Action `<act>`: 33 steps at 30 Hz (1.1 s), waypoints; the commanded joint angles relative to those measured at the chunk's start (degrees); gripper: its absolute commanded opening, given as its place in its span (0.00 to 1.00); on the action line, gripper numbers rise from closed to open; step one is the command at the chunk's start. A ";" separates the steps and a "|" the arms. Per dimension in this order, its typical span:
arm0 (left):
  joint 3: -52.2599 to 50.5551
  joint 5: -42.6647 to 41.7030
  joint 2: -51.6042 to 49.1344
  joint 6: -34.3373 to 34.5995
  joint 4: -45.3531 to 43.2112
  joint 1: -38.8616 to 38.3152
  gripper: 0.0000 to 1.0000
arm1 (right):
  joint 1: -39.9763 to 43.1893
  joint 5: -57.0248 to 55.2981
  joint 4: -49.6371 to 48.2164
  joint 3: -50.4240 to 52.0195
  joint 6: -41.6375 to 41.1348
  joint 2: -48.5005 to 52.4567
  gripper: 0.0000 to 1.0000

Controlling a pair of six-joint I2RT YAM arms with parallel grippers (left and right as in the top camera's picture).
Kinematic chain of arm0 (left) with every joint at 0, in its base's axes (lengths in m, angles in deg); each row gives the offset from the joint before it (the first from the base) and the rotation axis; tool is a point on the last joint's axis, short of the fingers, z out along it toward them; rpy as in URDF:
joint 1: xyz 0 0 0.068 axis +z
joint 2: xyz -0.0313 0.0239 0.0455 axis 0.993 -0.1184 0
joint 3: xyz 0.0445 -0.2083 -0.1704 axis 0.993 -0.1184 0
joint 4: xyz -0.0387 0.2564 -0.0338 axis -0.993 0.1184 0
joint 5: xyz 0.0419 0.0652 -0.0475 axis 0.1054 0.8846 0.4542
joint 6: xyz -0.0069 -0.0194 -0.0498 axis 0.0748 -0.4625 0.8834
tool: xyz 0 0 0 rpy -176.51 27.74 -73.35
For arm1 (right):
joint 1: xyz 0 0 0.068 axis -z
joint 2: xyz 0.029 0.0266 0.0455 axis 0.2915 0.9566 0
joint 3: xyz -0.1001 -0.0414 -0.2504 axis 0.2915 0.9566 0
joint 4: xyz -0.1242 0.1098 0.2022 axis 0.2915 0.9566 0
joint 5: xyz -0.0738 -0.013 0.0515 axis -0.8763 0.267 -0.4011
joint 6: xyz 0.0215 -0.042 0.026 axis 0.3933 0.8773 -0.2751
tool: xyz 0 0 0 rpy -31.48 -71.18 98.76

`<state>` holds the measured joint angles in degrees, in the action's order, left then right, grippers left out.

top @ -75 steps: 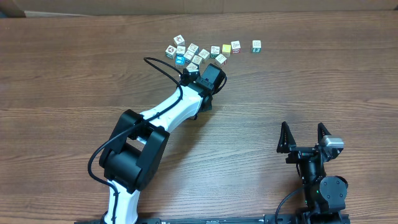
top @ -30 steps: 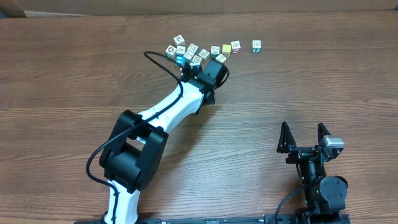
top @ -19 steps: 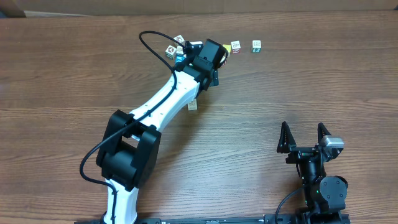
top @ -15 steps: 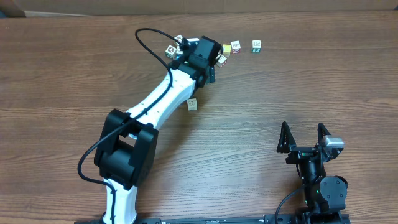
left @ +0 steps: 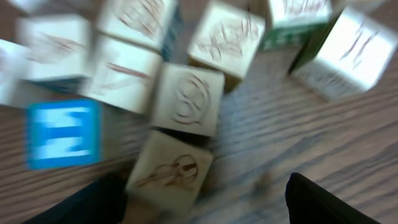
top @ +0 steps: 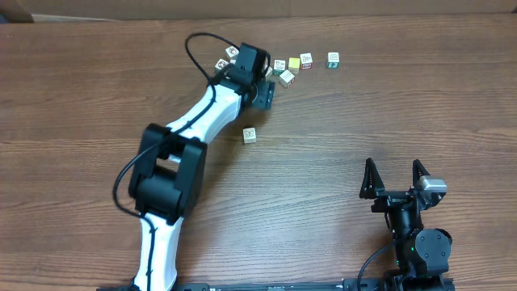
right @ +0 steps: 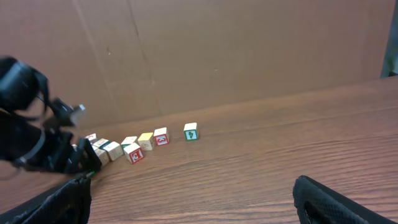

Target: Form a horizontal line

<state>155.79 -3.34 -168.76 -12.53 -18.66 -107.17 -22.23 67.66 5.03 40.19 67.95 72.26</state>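
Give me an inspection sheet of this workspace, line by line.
Surface: wood-grain table, no spills seen.
Job's things: cube row, uneven, rightmost cube set apart.
Clutter: cube cluster partly under the left arm; lone cube nearer the robot.
Grippers: left gripper open, at the cluster; right gripper open, empty, away from the cubes.
Cables: black cable loops off the left arm.
Surroundings: brown wall behind the table.

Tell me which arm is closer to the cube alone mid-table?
Left. The left arm lies just beside the lone cube; the right tool sits far away on its other side.
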 commanded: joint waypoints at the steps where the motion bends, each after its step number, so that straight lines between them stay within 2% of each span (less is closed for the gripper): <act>1: 0.59 -2.36 -1.88 -3.41 -0.87 -0.04 0.80 | 0.15 0.07 -0.22 0.81 0.28 -0.57 1.00; 10: 0.59 -2.12 -1.88 -3.34 -1.60 -0.04 0.84 | 0.15 0.07 -0.22 0.81 0.28 -0.57 1.00; 13: 0.59 -1.75 -1.88 -2.91 -2.21 -0.04 0.95 | 0.15 0.07 -0.22 0.81 0.28 -0.57 1.00; 16: 0.59 1.11 -1.88 -1.36 -2.78 -0.04 0.96 | 0.15 0.07 -0.22 0.81 0.28 -0.57 1.00; 18: 0.59 3.48 -1.88 0.07 -2.86 -0.04 0.89 | 0.15 0.07 -0.22 0.81 0.28 -0.57 1.00; 20: 0.59 4.00 -1.88 0.81 -2.84 -0.04 0.70 | 0.15 0.04 -0.22 0.81 0.28 -0.57 1.00; 23: 0.59 3.82 -1.88 1.20 -3.02 -0.04 0.52 | 0.15 0.07 -0.22 0.81 0.28 -0.57 1.00; 28: 0.59 3.80 -1.88 1.20 -3.02 -0.04 0.39 | 0.15 0.07 -0.22 0.81 0.28 -0.57 1.00; 33: 0.59 3.39 -1.88 1.22 -2.97 -0.07 0.36 | 0.15 0.07 -0.22 0.81 0.28 -0.57 1.00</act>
<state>155.79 -0.47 -170.62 -11.76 -21.45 -107.19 -22.23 67.66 5.03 40.19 67.97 72.26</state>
